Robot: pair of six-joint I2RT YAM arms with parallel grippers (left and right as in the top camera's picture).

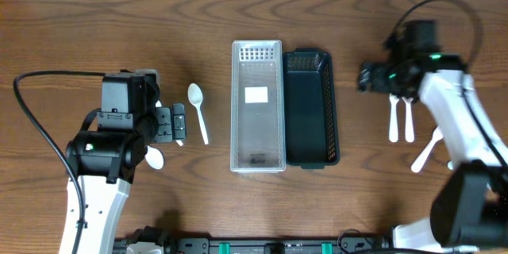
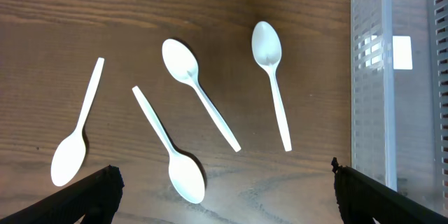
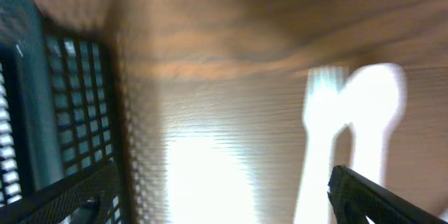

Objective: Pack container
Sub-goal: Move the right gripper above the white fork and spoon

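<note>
The left gripper (image 2: pixel 224 180) hovers with its fingers spread wide and empty over four white spoons (image 2: pixel 179 60), left of the single clear perforated container (image 1: pixel 235 111) at mid-table. The right gripper (image 1: pixel 367 77), likewise spread, hangs right of one black basket (image 1: pixel 334 119) touching the container's right wall.

White arm links (image 1: pixel 99 206), black joints (image 1: pixel 123 99), black cables (image 1: pixel 59 75), black fingers (image 2: pixel 91 196)

No legible text; white label (image 1: pixel 256 94) in the clear container (image 1: pixel 235 111), lettering indiscernible.
</note>
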